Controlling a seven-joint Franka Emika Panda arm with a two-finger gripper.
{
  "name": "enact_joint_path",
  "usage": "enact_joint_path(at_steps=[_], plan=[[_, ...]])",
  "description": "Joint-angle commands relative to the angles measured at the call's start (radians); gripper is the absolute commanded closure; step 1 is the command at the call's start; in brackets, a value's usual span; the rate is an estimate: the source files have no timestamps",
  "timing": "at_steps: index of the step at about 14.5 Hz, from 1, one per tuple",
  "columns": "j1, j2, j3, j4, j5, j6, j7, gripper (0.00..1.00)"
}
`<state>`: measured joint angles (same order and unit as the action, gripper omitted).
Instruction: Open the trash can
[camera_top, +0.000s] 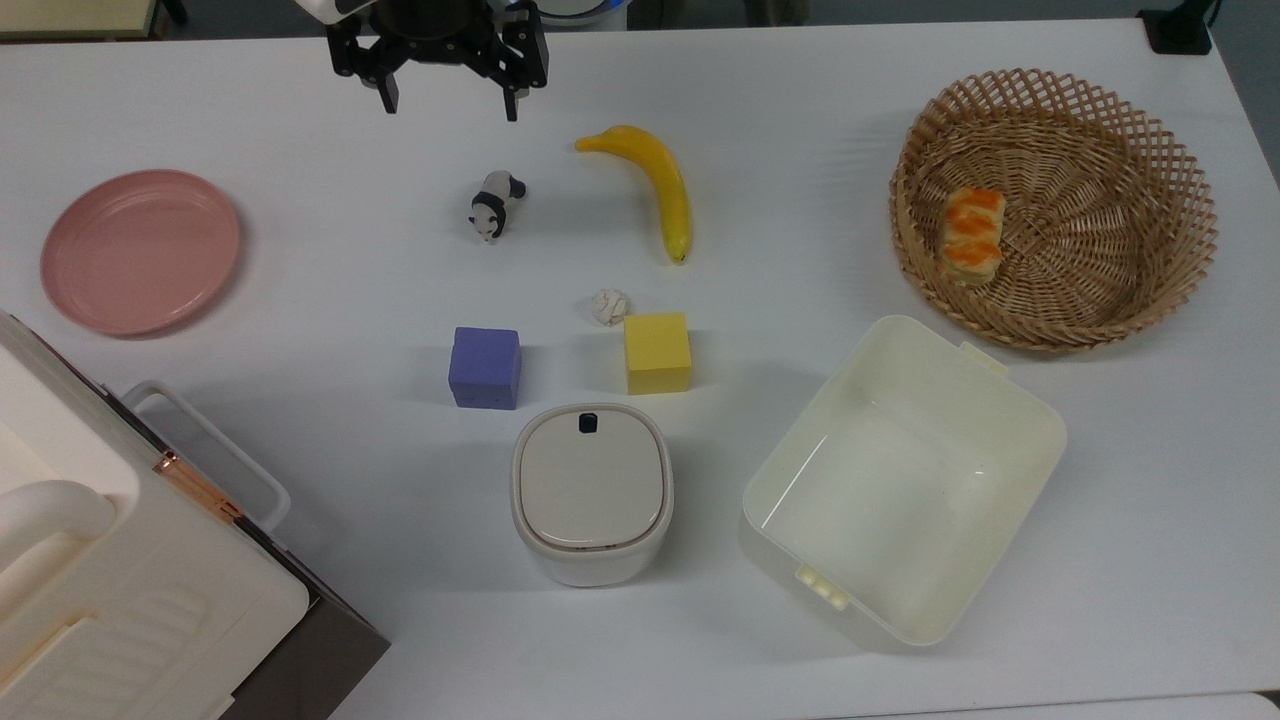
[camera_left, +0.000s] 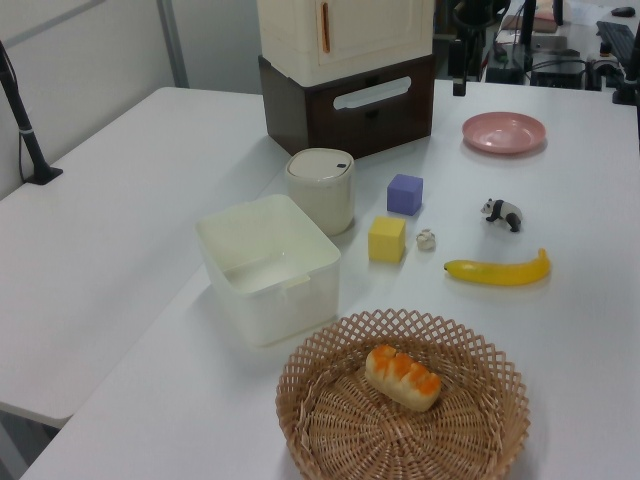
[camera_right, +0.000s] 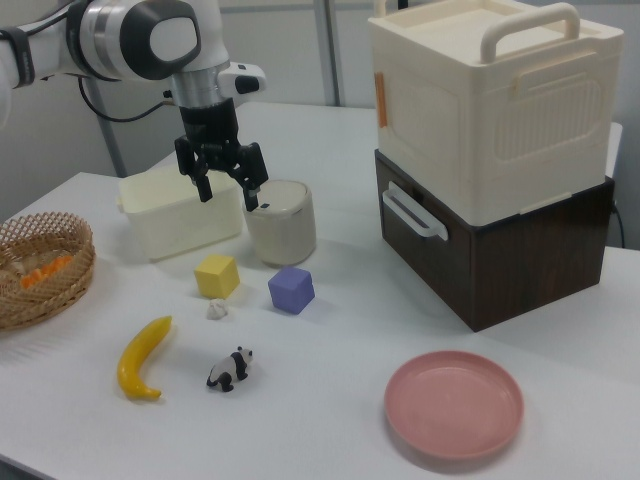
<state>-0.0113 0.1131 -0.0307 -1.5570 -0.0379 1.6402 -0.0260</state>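
While the black two-finger pincer hangs spread and empty, well short of the small cream lidded trash can — descending off-centre risks missing its black push button.

- Trash can sits near the table's lower edge in the top view; tub to the top view's right of it, big box to the top view's left.
- Purple cube and yellow cube just above the trash can in the top view, apart from each other.
- Small ball beside the yellow cube's upper-left corner.
- Panda and banana farther up; gripper above them, near the top edge.
- Plate at the top view's left.
- Basket at the top view's right, bread in it.
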Motion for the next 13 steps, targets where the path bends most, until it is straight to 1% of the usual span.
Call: enact_joint_path(at_steps=[1,2,3,4,7,8,10,12,13], plan=[[0.013,-0.012,-0.005,-0.017,-0.02,0.027,-0.014,0.0],[0.019,-0.012,-0.014,-0.015,-0.019,0.027,-0.014,0.0],[0.058,-0.009,-0.05,-0.015,-0.017,0.029,-0.014,0.0],[0.111,-0.006,-0.105,-0.015,-0.011,0.042,-0.014,0.0],[0.189,0.0,-0.191,-0.02,0.021,0.11,0.023,0.0],[0.203,0.005,-0.205,-0.021,0.026,0.136,0.029,0.0],[0.202,0.022,-0.206,-0.021,0.035,0.19,0.029,0.0],[0.191,0.023,-0.201,-0.021,0.044,0.214,0.028,0.18],[0.185,0.025,-0.196,-0.02,0.047,0.22,0.021,0.31]])
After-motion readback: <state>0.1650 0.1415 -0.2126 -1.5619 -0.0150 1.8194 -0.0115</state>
